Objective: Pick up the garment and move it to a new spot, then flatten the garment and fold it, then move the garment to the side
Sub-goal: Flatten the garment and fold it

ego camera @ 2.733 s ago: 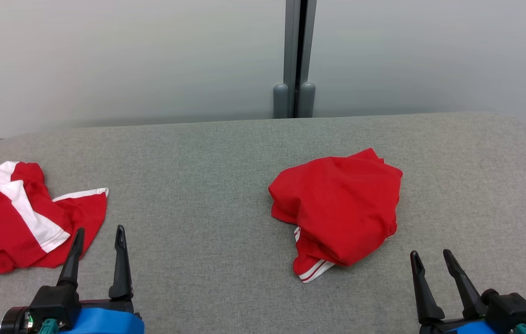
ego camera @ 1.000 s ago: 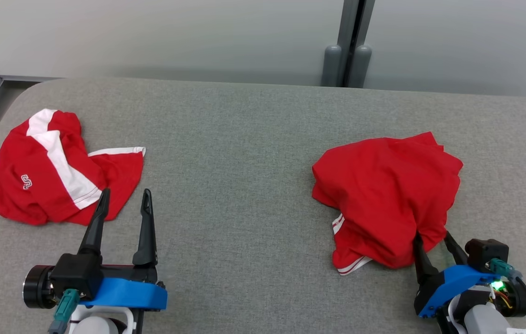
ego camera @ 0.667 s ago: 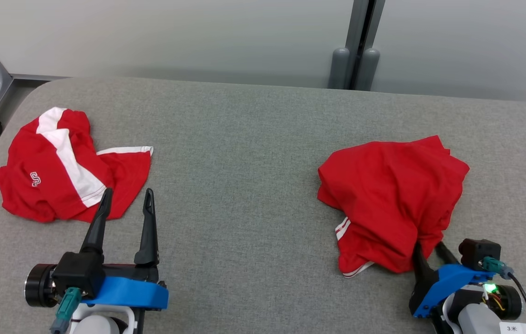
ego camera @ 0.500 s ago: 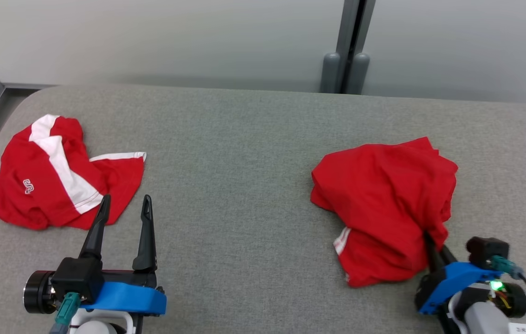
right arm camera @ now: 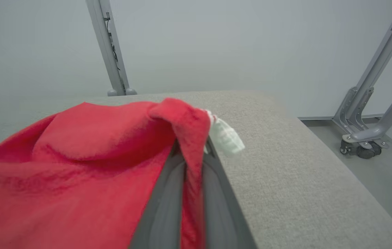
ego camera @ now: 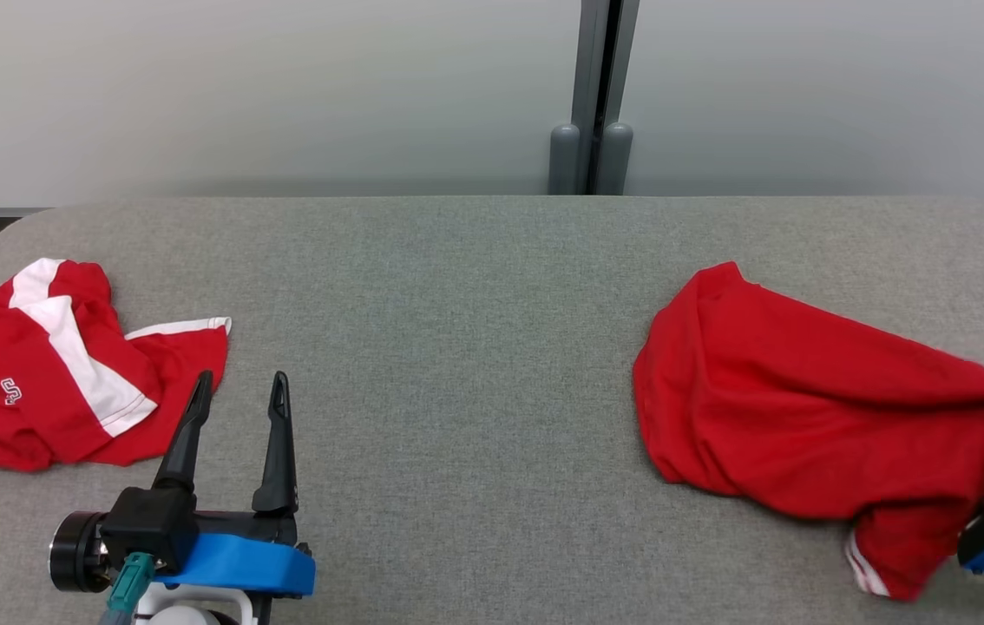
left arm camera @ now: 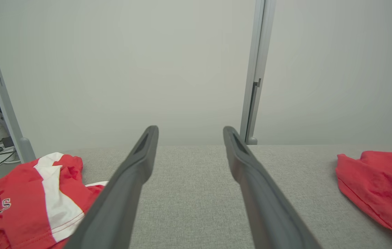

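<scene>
Fingers of the right gripper (right arm camera: 192,155) are clamped together on a fold of the red garment (ego camera: 804,417) at the near right edge of the grey padded table (ego camera: 457,347). A bit of white cloth (right arm camera: 225,138) sticks out just beside the pinch. The held edge is raised a little, and a striped hem hangs below it, nearest the robot.

From that pinch the garment's body runs away to the left and farther up the table, lying on the surface. Its long axis goes diagonally from the gripper towards the table's middle, so any pull to the right or upwards would, I judge, draw the cloth out along that line rather than bunch it.

The left gripper (ego camera: 242,382) hovers near the table's left side with its fingers spread wide and nothing between them. It is well apart from the held garment and sits just beside a second, red-and-white garment (ego camera: 49,373). The right arm is therefore the only one placed to carry the piece to a new spot. Beyond the table's far edge stands a pale wall panel with a grey post (ego camera: 593,95).
</scene>
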### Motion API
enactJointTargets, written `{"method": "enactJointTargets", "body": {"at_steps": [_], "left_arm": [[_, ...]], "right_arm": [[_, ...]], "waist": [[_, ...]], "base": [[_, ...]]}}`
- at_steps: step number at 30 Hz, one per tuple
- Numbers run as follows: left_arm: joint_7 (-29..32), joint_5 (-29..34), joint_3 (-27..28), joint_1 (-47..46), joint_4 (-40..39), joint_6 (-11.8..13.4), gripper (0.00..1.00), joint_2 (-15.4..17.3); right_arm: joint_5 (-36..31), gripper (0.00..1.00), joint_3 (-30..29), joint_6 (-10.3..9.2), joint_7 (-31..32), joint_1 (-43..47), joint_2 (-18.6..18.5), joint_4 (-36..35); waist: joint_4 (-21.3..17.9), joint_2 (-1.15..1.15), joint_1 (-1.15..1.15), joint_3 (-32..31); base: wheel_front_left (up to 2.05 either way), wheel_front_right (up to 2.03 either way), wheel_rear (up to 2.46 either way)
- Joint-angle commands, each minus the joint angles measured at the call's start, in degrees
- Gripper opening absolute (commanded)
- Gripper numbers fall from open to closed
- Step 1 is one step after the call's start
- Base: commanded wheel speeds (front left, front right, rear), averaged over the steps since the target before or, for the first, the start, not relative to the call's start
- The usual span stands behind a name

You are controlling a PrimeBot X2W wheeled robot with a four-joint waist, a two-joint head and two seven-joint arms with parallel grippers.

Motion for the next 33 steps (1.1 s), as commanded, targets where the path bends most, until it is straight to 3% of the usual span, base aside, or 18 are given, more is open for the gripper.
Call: {"method": "enactJointTargets", "body": {"at_steps": [1,11,19,24,30,31,32,33], "left_arm": [[-0.15,0.05,0.12,0.25,-0.07,-0.08,1.0,-0.03],[-0.15,-0.43,-0.11,-0.23,0.1,-0.2,1.0,-0.5],[-0.16,-0.9,-0.36,-0.83,0.44,-0.07,1.0,-0.8],[-0.15,-0.91,-0.65,-0.71,0.7,-0.18,1.0,-0.9],[-0.16,-1.26,-0.64,-0.64,1.16,-0.11,1.0,-1.06],[-0.15,-1.32,-0.6,-0.69,1.25,-0.07,1.0,-1.07],[-0.15,-1.37,-0.59,-0.72,1.36,-0.03,1.0,-1.08],[-0.15,-1.44,-0.55,-0.75,1.42,0.01,1.0,-1.1]], "right_arm": [[-0.43,0.0,0.48,0.03,-0.18,0.19,0.38,-1.65],[-2.51,0.0,12.36,0.03,2.58,-4.78,6.86,-11.81],[-2.54,0.0,23.79,0.03,2.84,-10.69,13.33,-8.09],[-1.05,0.0,31.09,0.03,2.13,-13.79,14.65,-4.26],[7.85,0.0,46.15,0.03,1.03,-17.07,14.58,-2.21],[8.82,0.05,48.08,0.03,0.9,-17.38,14.61,-1.86],[9.89,0.29,50.06,0.03,0.82,-17.73,14.64,-1.56],[10.75,0.95,51.56,0.03,0.69,-18.24,14.64,-1.2]], "waist": [[-0.1,0.0,0.0,0.0],[1.91,0.0,0.0,-0.29],[6.11,0.0,0.0,0.32],[7.91,0.0,0.0,0.85],[9.21,0.0,0.0,1.28],[9.23,0.0,0.0,1.3],[9.22,0.0,0.0,1.28],[9.13,0.0,0.0,1.29]], "base": [[0.0,0.0,0.0],[0.0,0.0,0.0],[0.0,0.0,0.0],[0.0,0.0,0.0],[0.0,0.0,0.0],[0.0,0.0,0.0],[0.0,0.0,0.0],[0.0,0.0,0.0]]}}
